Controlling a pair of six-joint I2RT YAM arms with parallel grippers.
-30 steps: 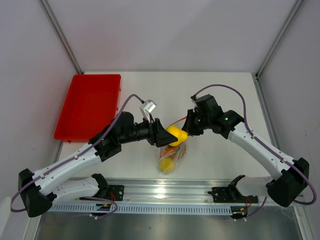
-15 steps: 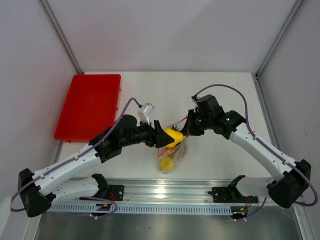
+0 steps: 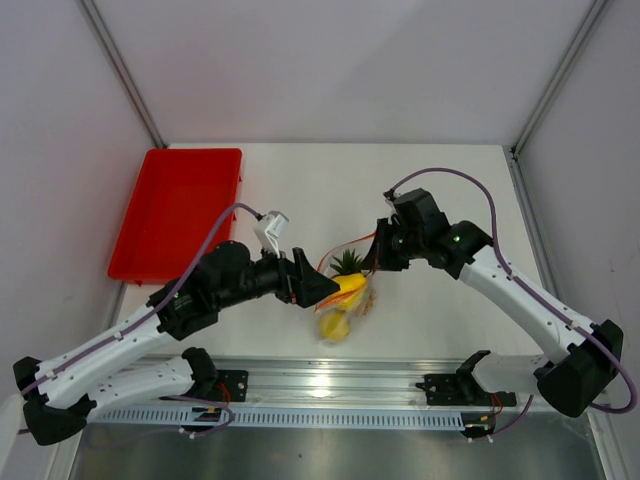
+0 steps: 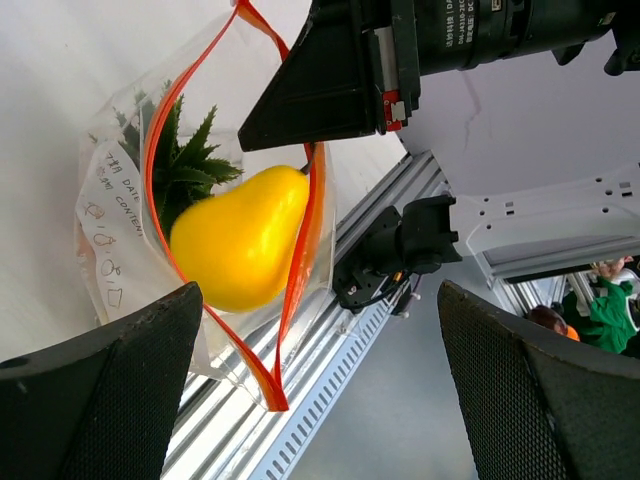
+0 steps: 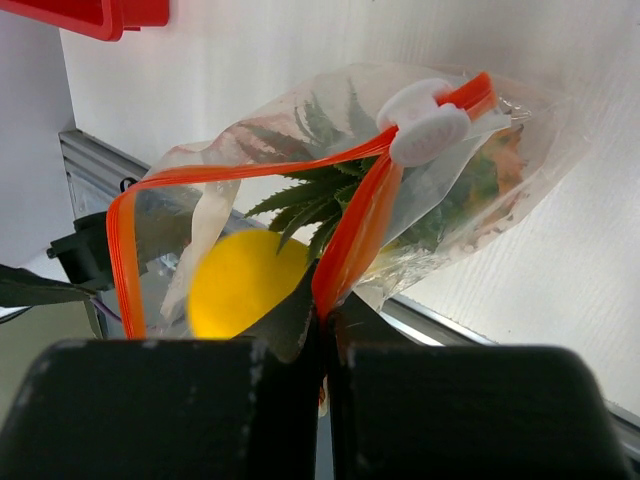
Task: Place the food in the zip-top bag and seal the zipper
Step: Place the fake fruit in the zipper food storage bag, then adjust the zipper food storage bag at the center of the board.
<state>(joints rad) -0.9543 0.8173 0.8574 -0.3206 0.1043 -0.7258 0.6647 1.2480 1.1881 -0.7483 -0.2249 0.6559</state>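
**Item:** zip-top bag point(image 3: 360, 305), clear crinkly film, at the near middle of the worktop point(image 3: 300, 185) between the two arms, mouth agape. Whether its bottom rests on the worktop cannot be told.

**Contents:** yellow fruit point(image 4: 240, 235) lodged in the mouth. Pineapple point(image 5: 320, 190) deeper in, green crown showing. Round green fruit not made out.

**Zipper** point(image 5: 250, 170)**:** red-orange strip, unsealed, with a white slider point(image 5: 430, 120) at one end.

**Right gripper** point(image 5: 325, 330)**:** jaws closed tight on the bag's rim strip.

**Left gripper** point(image 4: 315, 330)**:** jaws spread wide, facing the mouth, touching nothing.

**Handling, by judgement:** the film is light, limp and slippery, and collapses unless held. Best taken by the stiffer strip and closed by the slider. The fruits look hard, smooth and light, and are liable to roll.

**Markings:** printed write-on panel on the bag, seemingly "DATE" and "CONTENTS". Small white print on the right arm is unreadable.
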